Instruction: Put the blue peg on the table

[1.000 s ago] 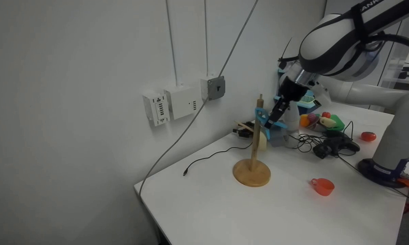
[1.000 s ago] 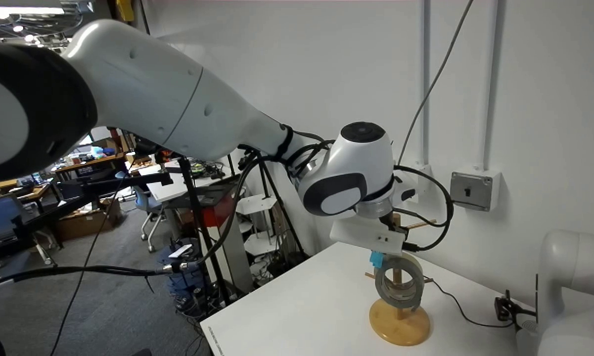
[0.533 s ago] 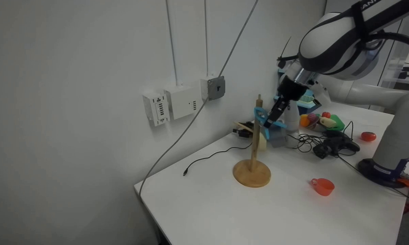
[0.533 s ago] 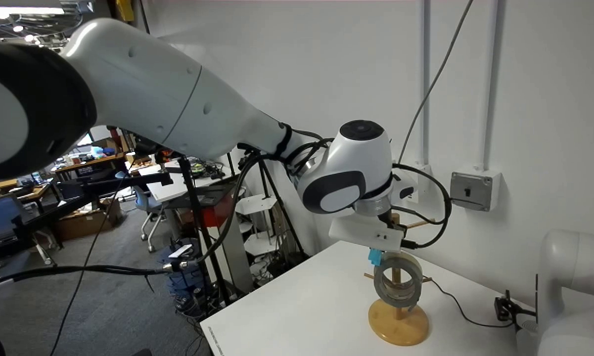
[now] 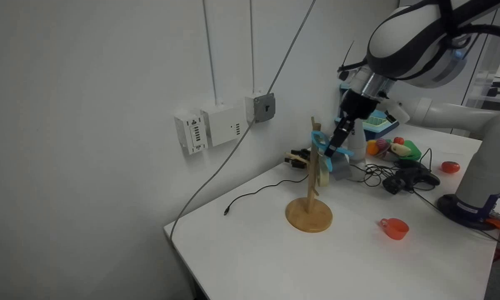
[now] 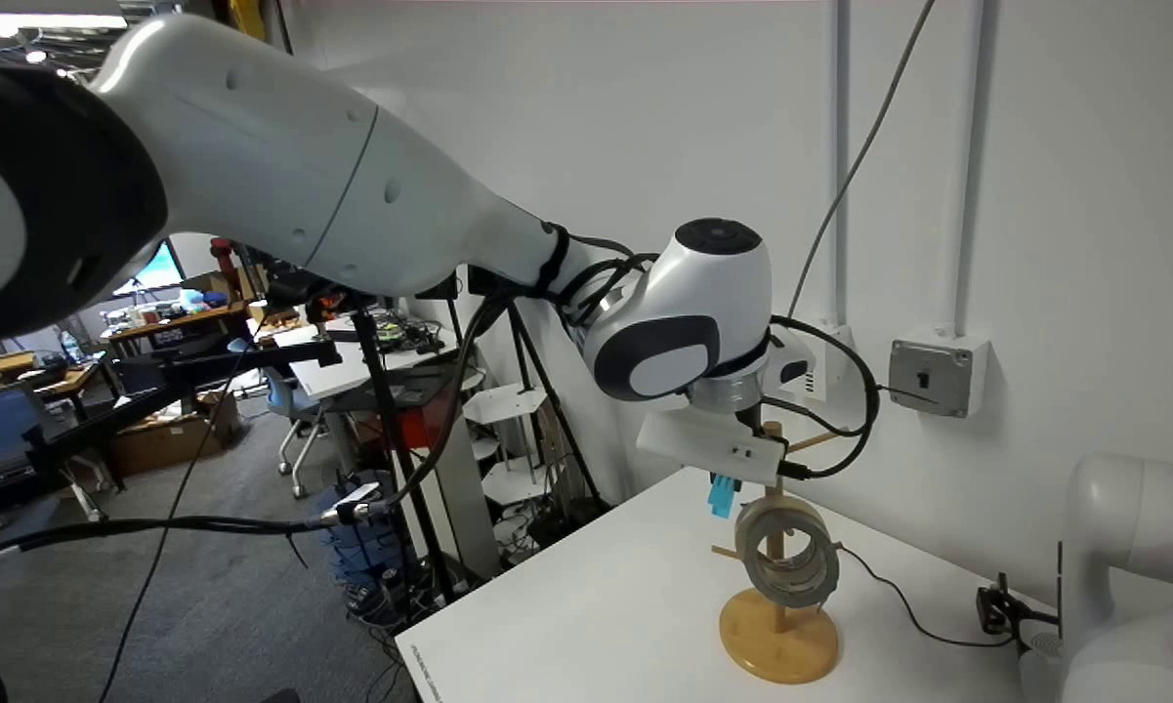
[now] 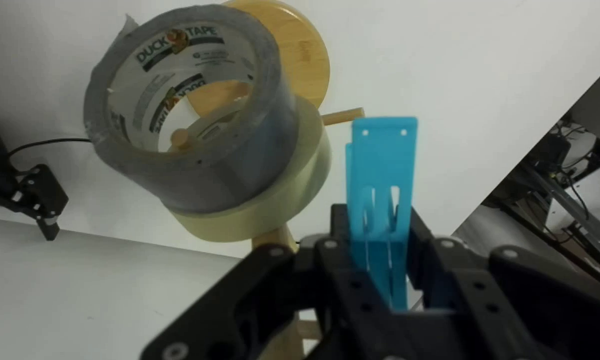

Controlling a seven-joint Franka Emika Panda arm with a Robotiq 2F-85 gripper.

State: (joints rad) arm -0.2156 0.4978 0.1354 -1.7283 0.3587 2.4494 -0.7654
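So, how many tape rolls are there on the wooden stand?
2: in the wrist view, the grey roll is in front, the cream roll behind it; another may be hidden.

we see free tabletop point(image 5: 308, 266) in front of the wooden stand point(image 5: 309, 214) in an exterior view | tape rolls point(image 7: 232, 177) on it block us just beside the tool point(image 7: 378, 222) | red cup point(image 5: 395, 229) obstructs right of the stand
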